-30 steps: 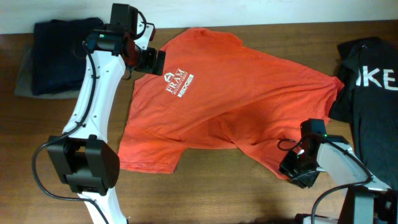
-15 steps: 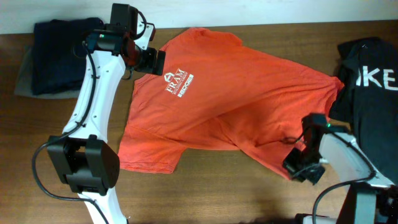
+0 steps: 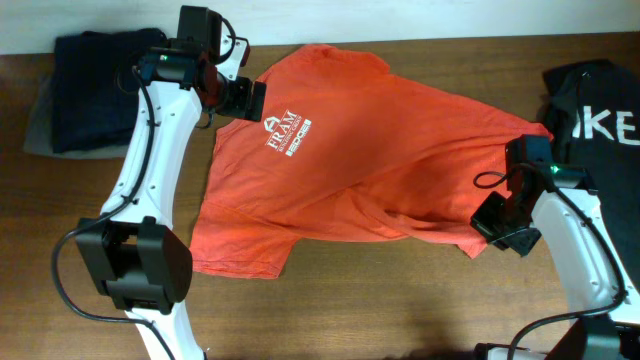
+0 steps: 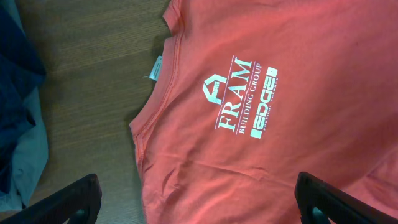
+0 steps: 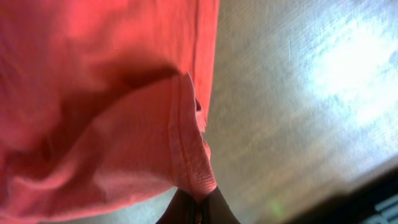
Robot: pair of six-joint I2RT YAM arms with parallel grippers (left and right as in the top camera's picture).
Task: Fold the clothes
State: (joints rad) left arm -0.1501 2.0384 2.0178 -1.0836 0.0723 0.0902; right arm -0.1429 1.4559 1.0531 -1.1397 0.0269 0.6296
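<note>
The clothes are an orange-red T-shirt point(image 3: 380, 150) lying flat across the wooden table, white lettering point(image 3: 289, 133) facing up. My left gripper point(image 3: 247, 98) hovers over the collar area, open. In the left wrist view its fingers point(image 4: 68, 200) stand wide apart above the shirt point(image 4: 280, 74), just below the lettering point(image 4: 239, 102) and with nothing between them. My right gripper point(image 3: 489, 222) is shut on the shirt's lower right hem corner. In the right wrist view that gripper point(image 5: 199, 210) pinches the ribbed hem point(image 5: 194, 168), and the cloth hangs from it above the table.
A folded dark navy garment point(image 3: 95, 85) lies on grey cloth point(image 3: 35, 125) at the back left, close to the left arm. A black garment with white letters point(image 3: 600, 135) lies at the right edge, beside the right arm. Bare wood point(image 3: 350, 300) runs along the front.
The right gripper has shut on the hem corner and carried it up and to the right, dragging the shirt's lower right part with it. The left arm has not moved.
</note>
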